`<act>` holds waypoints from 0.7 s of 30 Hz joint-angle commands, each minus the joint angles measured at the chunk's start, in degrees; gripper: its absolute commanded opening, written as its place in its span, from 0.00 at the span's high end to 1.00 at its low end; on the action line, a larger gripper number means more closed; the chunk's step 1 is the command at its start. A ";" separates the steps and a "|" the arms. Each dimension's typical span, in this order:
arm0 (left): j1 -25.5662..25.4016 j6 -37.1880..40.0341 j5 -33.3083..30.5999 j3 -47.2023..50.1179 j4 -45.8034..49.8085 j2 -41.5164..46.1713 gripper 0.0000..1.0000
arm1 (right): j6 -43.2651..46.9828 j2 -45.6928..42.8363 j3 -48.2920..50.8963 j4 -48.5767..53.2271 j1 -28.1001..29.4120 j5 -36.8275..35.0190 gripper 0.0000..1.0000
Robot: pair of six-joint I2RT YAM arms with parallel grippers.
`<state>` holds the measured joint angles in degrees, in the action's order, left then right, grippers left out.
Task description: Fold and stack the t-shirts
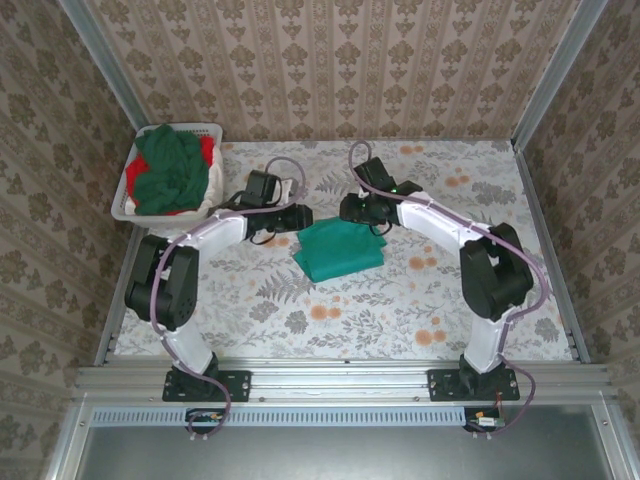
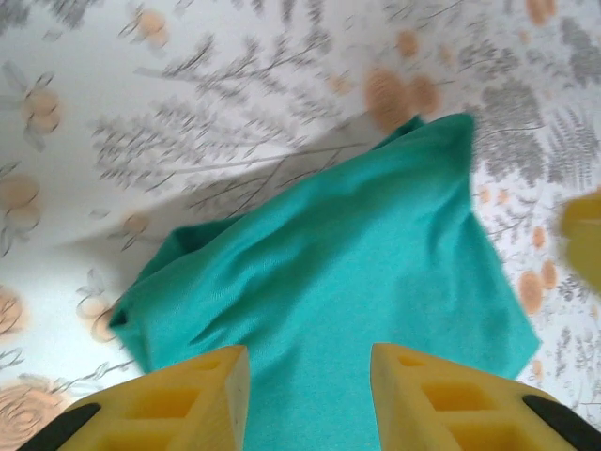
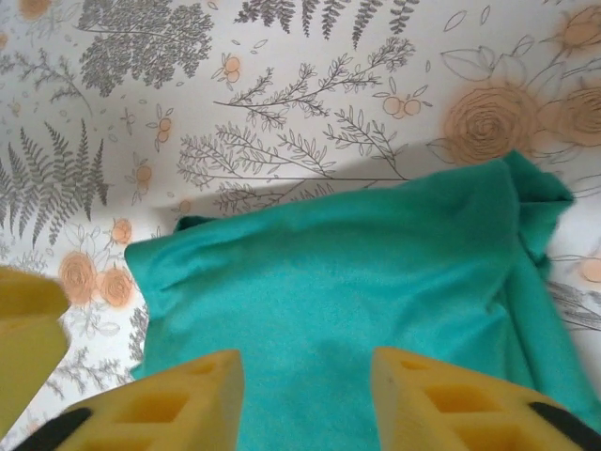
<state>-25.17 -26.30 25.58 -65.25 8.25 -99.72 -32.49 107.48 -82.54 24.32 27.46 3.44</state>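
While I look down from the top camera, the teal-green soft cloth t-shirt (image 1: 340,250) lies folded into a rough rectangle in the middle of the floral-patterned tablecloth (image 1: 450,300). The left gripper (image 1: 305,218) sits at its far-left corner and the right gripper (image 1: 352,213) at its far edge, both low over the cloth. Off to the far left stands a white slatted plastic laundry basket (image 1: 120,205), holding a crumpled dark green t-shirt (image 1: 170,170) over a red t-shirt (image 1: 207,152).

From the left wrist, the left gripper's (image 2: 305,362) yellow fingers stand moderately apart. The teal-green soft cloth t-shirt (image 2: 347,272) shows through the gap, and I see nothing pinched between them. A folded edge with a small tucked corner runs along the left side.

From the right wrist, the right gripper (image 3: 305,366) is likewise partly spread and empty, above the teal-green soft cloth t-shirt (image 3: 357,272). The far edge is slightly rumpled and a loose flap sticks out on the right.

I judge the cloth light, limp and easily dragged. It has no stiffness, so a one-point lift would undo the fold. I would pinch all the layers together at the two far corners, one claw on each, and move them together.
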 commanded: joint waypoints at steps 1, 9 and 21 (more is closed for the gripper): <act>-0.54 0.41 -0.40 -0.47 0.75 -0.63 0.62 | -1.25 6.98 -3.04 -0.35 -1.72 0.05 0.61; -5.02 3.41 3.79 0.69 -3.34 -3.56 0.62 | -0.70 19.31 -14.12 1.45 -6.28 1.80 0.58; -6.11 9.39 4.96 -6.10 4.00 -13.96 0.64 | -0.96 7.17 -8.25 0.90 -6.94 4.94 0.31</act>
<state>-31.42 -19.88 30.46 -70.39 8.78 -113.25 -33.01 122.91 -93.97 24.93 20.29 7.55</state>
